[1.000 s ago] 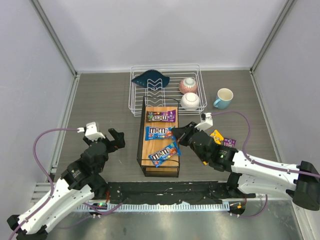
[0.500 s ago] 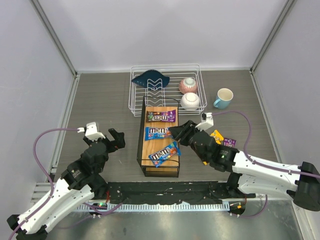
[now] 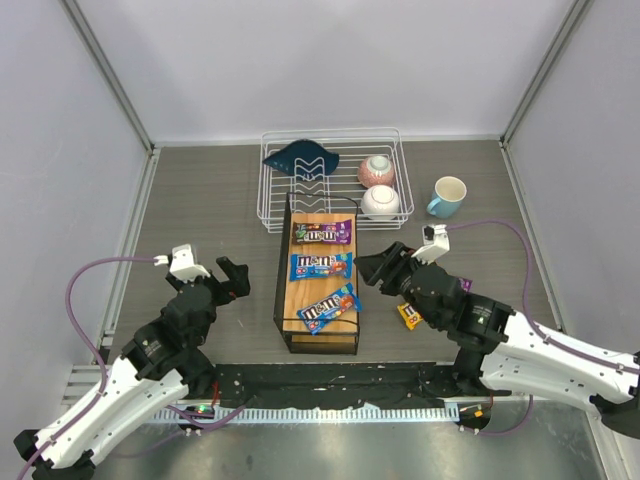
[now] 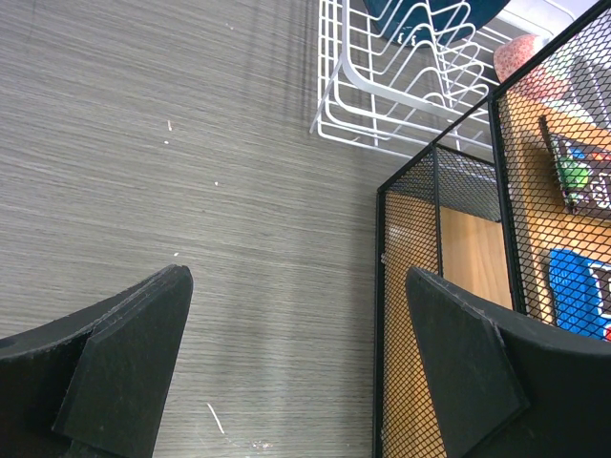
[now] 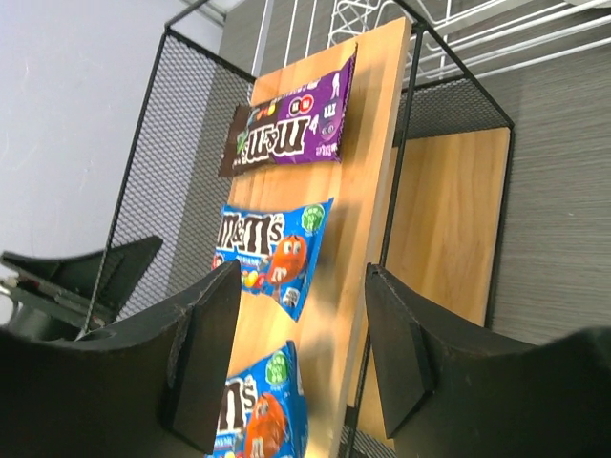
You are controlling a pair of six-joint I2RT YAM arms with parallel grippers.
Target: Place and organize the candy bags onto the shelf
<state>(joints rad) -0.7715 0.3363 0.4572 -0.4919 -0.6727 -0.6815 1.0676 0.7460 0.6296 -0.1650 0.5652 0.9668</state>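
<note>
The shelf (image 3: pixel 298 289), a black mesh frame with a wooden plank top, stands mid-table. Three candy bags lie on it: a purple one (image 3: pixel 322 233) at the far end, a blue one (image 3: pixel 320 265) in the middle and another blue one (image 3: pixel 328 307) tilted at the near end. A yellow bag (image 3: pixel 409 314) lies on the table under my right arm. My right gripper (image 3: pixel 368 268) is open and empty just right of the shelf, facing the middle blue bag (image 5: pixel 272 256). My left gripper (image 3: pixel 232 278) hangs open and empty left of the shelf's mesh side (image 4: pixel 420 315).
A white wire dish rack (image 3: pixel 330 180) behind the shelf holds a dark blue item (image 3: pixel 303 158) and two bowls (image 3: pixel 377 170). A light blue mug (image 3: pixel 447 196) stands to its right. Grey walls enclose the table on three sides.
My right gripper has opened, let go of the middle blue bag on the shelf and drawn back to the right. The left arm has not moved.
</note>
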